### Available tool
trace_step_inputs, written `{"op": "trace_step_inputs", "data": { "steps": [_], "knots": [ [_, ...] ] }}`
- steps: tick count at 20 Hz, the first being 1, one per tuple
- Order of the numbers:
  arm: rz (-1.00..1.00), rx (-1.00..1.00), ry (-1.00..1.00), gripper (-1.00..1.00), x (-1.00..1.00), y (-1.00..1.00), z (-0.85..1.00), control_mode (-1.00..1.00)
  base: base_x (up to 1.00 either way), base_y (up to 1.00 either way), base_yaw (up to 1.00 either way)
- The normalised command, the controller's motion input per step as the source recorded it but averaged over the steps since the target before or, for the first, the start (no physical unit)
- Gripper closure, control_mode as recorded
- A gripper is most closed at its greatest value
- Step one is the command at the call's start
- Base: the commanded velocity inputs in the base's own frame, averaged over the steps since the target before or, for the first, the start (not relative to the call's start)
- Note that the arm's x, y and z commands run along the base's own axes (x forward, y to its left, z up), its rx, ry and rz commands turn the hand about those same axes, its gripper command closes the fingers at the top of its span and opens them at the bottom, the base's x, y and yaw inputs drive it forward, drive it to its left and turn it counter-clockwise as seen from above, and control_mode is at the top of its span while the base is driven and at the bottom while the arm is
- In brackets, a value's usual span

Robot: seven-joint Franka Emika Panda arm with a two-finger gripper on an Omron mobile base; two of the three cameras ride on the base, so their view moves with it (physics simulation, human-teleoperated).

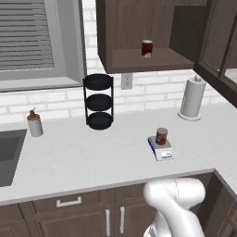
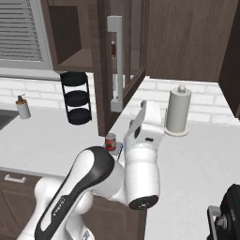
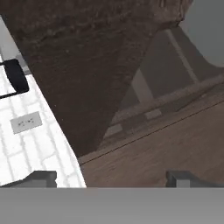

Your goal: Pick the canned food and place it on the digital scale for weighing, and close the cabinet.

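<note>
Small bright red can upright on flat grey-topped digital scale, mid table, bare surface all round. Label unreadable. Dark brown wooden cabinet open, maroon can inside; door's long silver bar handle seen from right. Fingers spread apart, empty, near cabinet wood.

Red canned food upright on digital scale; cabinet door apparently open.
</note>
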Motion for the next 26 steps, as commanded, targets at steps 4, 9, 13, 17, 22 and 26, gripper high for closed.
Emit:
{"op": "trace_step_inputs", "data": {
  "steps": [4, 9, 13, 17, 22, 26],
  "knots": [
    [0.17, -0.16, -0.37, -1.00, -0.19, 0.06, 0.89, -1.00, 0.00, 0.00, 0.00],
    [0.34, 0.00, -0.51, -1.00, -0.02, 0.54, 0.38, -1.00, 0.00, 0.00, 0.00],
    [0.38, 0.00, -0.38, -1.00, 0.07, 0.86, 0.17, -1.00, 0.00, 0.00, 0.00],
    [0.36, 0.00, -0.26, -1.00, 0.15, 0.92, 0.24, -1.00, 0.00, 0.00, 0.00],
    [0.14, -0.09, -0.10, -1.00, 0.00, 0.97, 0.91, -1.00, 0.00, 0.00, 0.00],
    [0.00, -0.07, 0.05, -1.00, 0.19, 0.88, 0.81, -1.00, 0.00, 0.00, 0.00]
  ]
}}
